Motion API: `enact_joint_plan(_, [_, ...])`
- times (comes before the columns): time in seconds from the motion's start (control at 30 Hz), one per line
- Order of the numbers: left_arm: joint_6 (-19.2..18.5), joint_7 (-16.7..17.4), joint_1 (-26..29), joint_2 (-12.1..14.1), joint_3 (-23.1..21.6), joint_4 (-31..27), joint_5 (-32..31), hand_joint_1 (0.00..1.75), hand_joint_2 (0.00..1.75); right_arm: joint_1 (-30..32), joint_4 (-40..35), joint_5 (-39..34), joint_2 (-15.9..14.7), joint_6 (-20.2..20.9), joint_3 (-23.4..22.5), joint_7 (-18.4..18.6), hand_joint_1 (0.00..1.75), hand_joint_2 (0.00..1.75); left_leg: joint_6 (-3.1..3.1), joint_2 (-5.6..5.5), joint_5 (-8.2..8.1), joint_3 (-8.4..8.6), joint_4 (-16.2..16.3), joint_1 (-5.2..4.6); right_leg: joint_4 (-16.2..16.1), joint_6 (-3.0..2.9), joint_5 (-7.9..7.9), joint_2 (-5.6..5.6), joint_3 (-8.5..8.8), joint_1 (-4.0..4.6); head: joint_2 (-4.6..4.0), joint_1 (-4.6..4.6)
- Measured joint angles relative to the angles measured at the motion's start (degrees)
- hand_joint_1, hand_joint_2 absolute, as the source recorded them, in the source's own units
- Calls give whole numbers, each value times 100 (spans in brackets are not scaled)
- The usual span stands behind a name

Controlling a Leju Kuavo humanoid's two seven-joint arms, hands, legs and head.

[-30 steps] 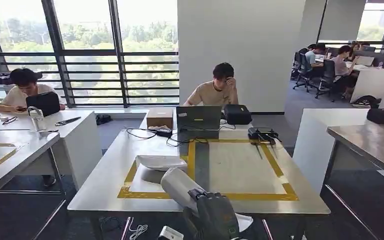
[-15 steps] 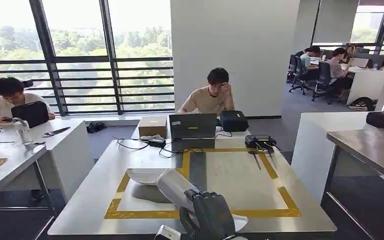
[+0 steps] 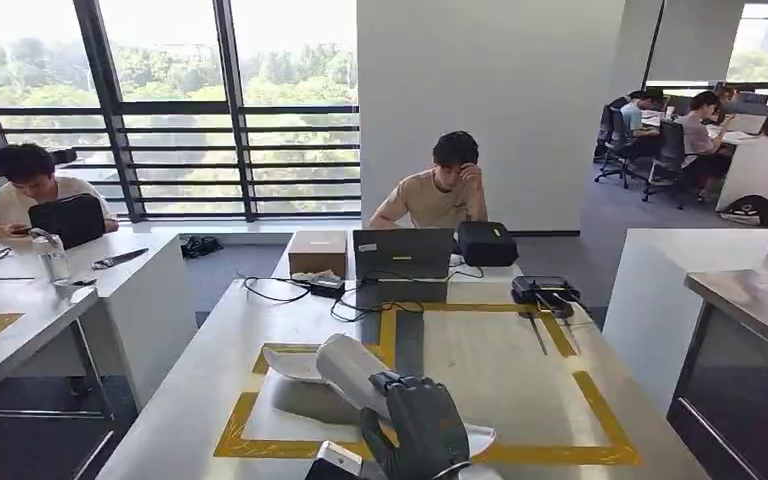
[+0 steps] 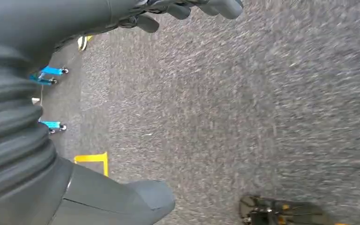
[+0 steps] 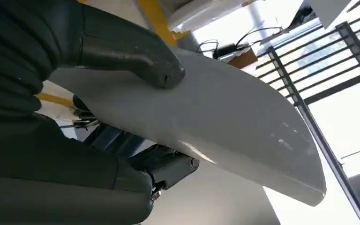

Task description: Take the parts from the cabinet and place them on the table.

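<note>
The whole head view has shifted since half a second ago, so the camera has moved; the tabotop's yellow tape square now sits lower and slightly right in frame. The right robot hand (image 3: 422,428) pinches a white curved part (image 5: 225,122), thumb on top and fingers beneath, at lower centre above the near edge of the tabletop (image 3: 480,350). The part's long axis runs left to right. The left robot hand (image 4: 187,8) hangs over grey carpet, fingers loosely apart, holding nothing.

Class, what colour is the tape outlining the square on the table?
Yellow tape, clearest in the head view.
</note>
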Motion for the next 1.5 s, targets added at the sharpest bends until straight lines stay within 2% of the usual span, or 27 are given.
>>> enact_joint_plan(0.1, [0, -2, -18, 0, 4, -2, 9, 0, 175, -45, 0, -7, 11, -7, 11, -4, 175, 175, -120, 8, -33, 133, 39, 14, -41, -130, -23, 24, 179, 0, 0, -9])
enact_joint_plan(0.13, [0, -2, -28, 7, 4, -4, 13, 0, 175, -64, 7, -13, 20, -4, 11, 0, 175, 175, -135, 22, -35, 47, 188, 27, -59, -163, -34, 24, 252, -18, 0, -5])
enact_joint_plan(0.2, [2, -4, -44, -11, 4, 4, 17, 0, 175, -117, 24, -42, 22, -7, 15, -4, 175, 175, -182, 35, -91, -388, 919, 32, -61, -235, -115, 20, 334, -24, 0, -29])
enact_joint_plan(0.27, [2, -2, -33, -4, 4, 4, 20, 0, 175, -117, 68, -68, 22, -2, 22, 19, 175, 175, -216, 38, -496, -940, 1611, 38, -59, -243, -228, 24, 430, -15, 0, -29])
enact_joint_plan(0.3, [2, 13, -16, -2, 7, 4, 22, 0, 175, -120, 96, -68, 22, 0, 22, 41, 175, 175, -217, 38, -586, -1097, 1692, 38, -57, -241, -284, 36, 497, -14, 0, -31])
enact_joint_plan(0.33, [2, 15, -9, 2, 9, 4, 22, 0, 175, -132, 120, -70, 22, 2, 22, 63, 175, 175, -203, 39, -524, -1133, 1566, 37, -56, -233, -345, 47, 577, -15, 0, -35])
enact_joint_plan(0.37, [2, 15, -12, 7, 9, 2, 22, 0, 175, -164, 162, -79, 22, 11, 20, 94, 175, 175, -185, 39, -324, -1089, 1273, 37, -56, -226, -407, 51, 663, -16, 0, -35])
enact_joint_plan(0.4, [2, 15, -15, 11, 11, 2, 22, 0, 175, -208, 208, -85, 28, 22, 20, 120, 175, 175, -168, 41, -1, -985, 855, 35, -56, -218, -472, 50, 754, -17, 0, -42])
enact_joint_plan(0.43, [2, 15, -14, 13, 11, 2, 20, 0, 175, -280, 291, -101, 44, 42, 4, 153, 175, 175, -131, 46, 466, -851, 345, 30, -57, -200, -547, 48, 845, -16, 0, -40])
enact_joint_plan(0.47, [2, 24, -7, 13, 11, 7, 11, 0, 175, -371, 425, -120, 55, 66, -22, 184, 175, 175, -103, 55, 779, -852, 24, 9, -19, -170, -608, 57, 905, 2, 0, -44])
enact_joint_plan(0.5, [-2, 33, -33, 11, 9, 9, -4, 0, 175, -456, 559, -125, 70, 92, -52, 218, 175, 175, -72, 58, 607, -811, 63, -10, -41, -121, -655, 80, 903, 8, 0, -46])
enact_joint_plan(0.6, [-35, 70, -82, 2, 11, 4, -78, 0, 175, -768, 1034, -109, 123, 137, -179, 341, 175, 175, 57, 44, 635, -718, 19, -10, -8, -26, -674, 78, 981, 13, 0, -26])
enact_joint_plan(0.67, [-70, 85, -136, -17, 11, 0, -140, 0, 175, -1089, 1533, -46, 175, 148, -275, 411, 175, 175, 126, 41, 611, -608, -10, 21, 353, 25, -718, 47, 790, -7, 0, -9])
enact_joint_plan(0.73, [-85, 94, -202, -18, 9, 0, -184, 0, 175, -1429, 2105, 22, 225, 192, -354, 507, 175, 175, 156, 39, 554, -579, -9, 20, 1178, 79, -961, 41, 222, -34, 0, -7])
enact_joint_plan(0.8, [-111, 120, -232, -22, 9, 2, -210, 0, 175, -1652, 2641, 55, 253, 192, -424, 522, 175, 175, 157, 25, 474, -506, -7, 23, 1684, 129, -1232, 37, -240, -53, 0, 6])
enact_joint_plan(0.83, [-118, 122, -232, -24, 7, 2, -227, 0, 175, -1754, 2890, 65, 273, 192, -452, 527, 175, 175, 146, 15, 424, -441, -7, 23, 1604, 142, -1157, 32, -316, -68, 0, 15])
enact_joint_plan(0.87, [-125, 125, -234, -31, 7, 2, -230, 0, 175, -1856, 3115, 91, 299, 203, -479, 602, 175, 175, 135, 12, 365, -359, -3, 23, 1287, 131, -914, 25, -274, -77, 0, 15])
enact_joint_plan(0.97, [-146, 125, -265, -46, 4, 6, -264, 0, 175, -2210, 3736, 166, 308, 330, -542, 917, 175, 175, 72, 12, 197, -226, 3, 18, -1, 84, 163, -20, 20, -76, 0, 17])
enact_joint_plan(1.0, [-164, 129, -286, -46, 0, 5, -286, 0, 175, -2347, 3968, 186, 308, 407, -570, 1022, 175, 175, 31, -21, 153, -147, 25, 1, 3, 63, -96, -30, 9, -36, 0, 6])
enact_joint_plan(1.1, [-181, 138, -304, -46, -2, 4, -313, 0, 175, -2680, 4492, 175, 278, 676, -702, 1342, 175, 175, -87, -12, 129, -47, 60, 7, -36, -81, -50, -7, 157, -30, 0, -2])
enact_joint_plan(1.17, [-184, 138, -308, -31, -2, 4, -337, 0, 175, -2876, 4735, 157, 251, 796, -811, 1495, 175, 175, -126, 22, 88, -180, 342, 23, -68, -156, -62, -1, 293, -59, 0, -7])
enact_joint_plan(1.27, [-188, 135, -307, -28, -7, 13, -348, 0, 175, -2989, 5045, 157, 216, 868, -896, 1604, 175, 175, -196, 38, -266, -912, 1440, 38, -68, -200, -187, 26, 409, -55, 0, -29])
enact_joint_plan(1.3, [-190, 137, -298, -26, -9, 18, -354, 0, 175, -2973, 5136, 157, 190, 892, -901, 1639, 175, 175, -199, 38, -387, -1123, 1651, 38, -68, -195, -240, 37, 465, -55, 0, -33])
enact_joint_plan(1.33, [-190, 142, -279, -22, -9, 20, -359, 0, 175, -2949, 5202, 160, 173, 909, -914, 1672, 175, 175, -195, 39, -375, -1218, 1646, 39, -68, -186, -292, 48, 529, -56, 0, -33])
enact_joint_plan(1.4, [-190, 140, -261, -9, -9, 20, -384, 0, 175, -2915, 5296, 188, 135, 966, -959, 1737, 175, 175, -167, 44, 77, -1116, 1040, 40, -65, -157, -413, 63, 689, -67, 0, -35])
enact_joint_plan(1.47, [-190, 138, -244, -2, -9, 24, -404, 0, 175, -2908, 5352, 210, 112, 970, -977, 1777, 175, 175, -124, 61, 816, -882, 157, 39, -73, -118, -536, 63, 778, -73, 0, -37])
enact_joint_plan(1.5, [-190, 138, -245, 0, -11, 28, -407, 0, 175, -2905, 5383, 230, 107, 970, -977, 1775, 175, 175, -104, 72, 745, -906, 21, 9, -36, -84, -596, 76, 857, -53, 0, -40])
